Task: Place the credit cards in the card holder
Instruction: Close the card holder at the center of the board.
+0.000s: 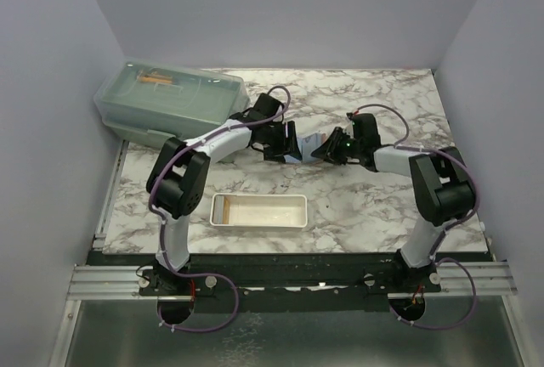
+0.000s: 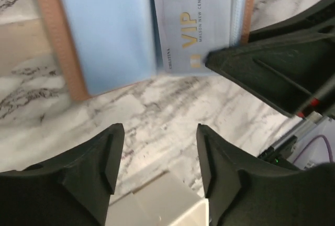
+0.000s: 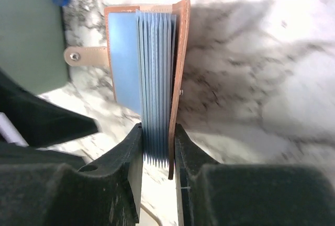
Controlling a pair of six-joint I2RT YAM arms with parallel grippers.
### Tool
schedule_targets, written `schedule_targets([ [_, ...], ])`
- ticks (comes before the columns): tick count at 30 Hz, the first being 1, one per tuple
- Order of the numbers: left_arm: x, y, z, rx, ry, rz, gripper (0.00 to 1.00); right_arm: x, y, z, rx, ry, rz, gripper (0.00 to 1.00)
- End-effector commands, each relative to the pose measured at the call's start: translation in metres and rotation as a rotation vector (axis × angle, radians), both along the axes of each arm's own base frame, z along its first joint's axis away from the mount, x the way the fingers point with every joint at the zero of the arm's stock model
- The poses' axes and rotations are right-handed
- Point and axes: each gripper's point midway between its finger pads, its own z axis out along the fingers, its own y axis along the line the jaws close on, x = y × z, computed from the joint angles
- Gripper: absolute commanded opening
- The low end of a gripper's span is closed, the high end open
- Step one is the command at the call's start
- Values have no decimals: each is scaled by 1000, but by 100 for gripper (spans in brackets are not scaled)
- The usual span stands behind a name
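Observation:
The tan-brown card holder (image 3: 181,48) lies open on the marble, its blue sleeves (image 3: 156,79) fanned edge-on. My right gripper (image 3: 157,138) is shut on the sleeve stack and the brown cover. In the left wrist view the card holder (image 2: 104,32) shows a pale blue pocket, and a blue-grey credit card (image 2: 193,27) printed "VIP" sits in the neighbouring sleeve. A right fingertip (image 2: 251,64) touches that card's lower edge. My left gripper (image 2: 159,132) hovers open just short of the holder, nothing between its fingers. From above, the holder (image 1: 308,140) sits between the left gripper (image 1: 287,144) and the right gripper (image 1: 330,148).
A translucent green lidded box (image 1: 170,104) stands at the back left, close behind the left arm. A long white tray (image 1: 257,211) lies near the front centre, and its corner (image 2: 167,205) shows under my left fingers. Grey walls enclose the table on three sides.

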Motion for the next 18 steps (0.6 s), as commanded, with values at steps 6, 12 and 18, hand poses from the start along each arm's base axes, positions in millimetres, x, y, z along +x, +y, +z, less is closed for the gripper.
schedule_targets([
  [6,-16,15,58,-106,-68,-41,71,-69,-94,2,-516,57,-43,12],
  [12,-11,5,54,-176,-3,-37,71,-81,-117,13,-731,113,-81,13],
  [18,-9,-13,44,-225,51,-41,71,-79,-112,25,-933,151,-89,23],
])
